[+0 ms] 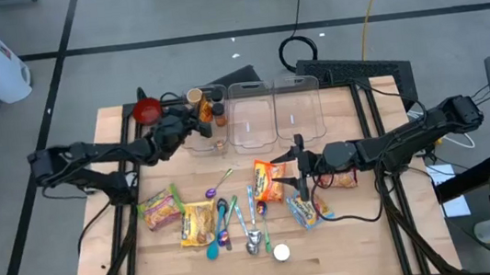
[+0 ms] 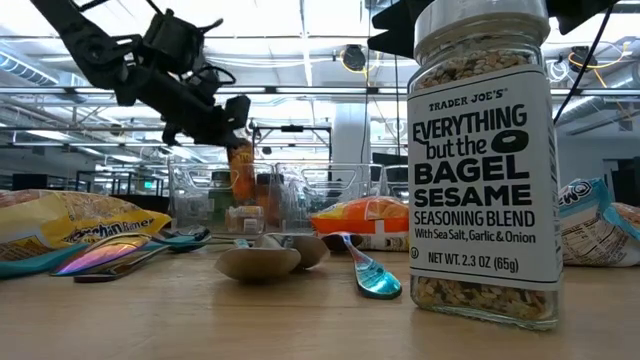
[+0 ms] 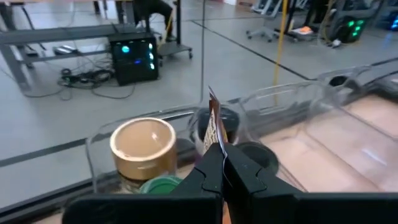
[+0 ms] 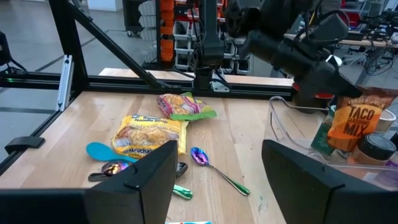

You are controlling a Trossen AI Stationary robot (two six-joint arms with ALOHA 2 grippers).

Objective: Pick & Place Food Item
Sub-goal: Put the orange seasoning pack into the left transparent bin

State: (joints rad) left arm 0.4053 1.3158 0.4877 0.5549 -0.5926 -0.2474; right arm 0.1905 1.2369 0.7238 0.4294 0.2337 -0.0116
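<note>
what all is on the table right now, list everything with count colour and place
clear bins: three, transparent, side by side along the far edge
jars and bottles: several, gold and dark lids, in the left bin
taco mix packet: one, orange, pinched by the left gripper over the left bin
red object: one, at the far left corner
noodle packets: two, one yellow, one pink and green, front left
orange packet: one, centre
snack bags: two, one blue-edged, one reddish-orange, right of centre
spoons: several, teal, iridescent and silver, front centre
seasoning jar: one, clear glass, front edge
left gripper: shut on the packet
right gripper: open, above the orange packet
</note>
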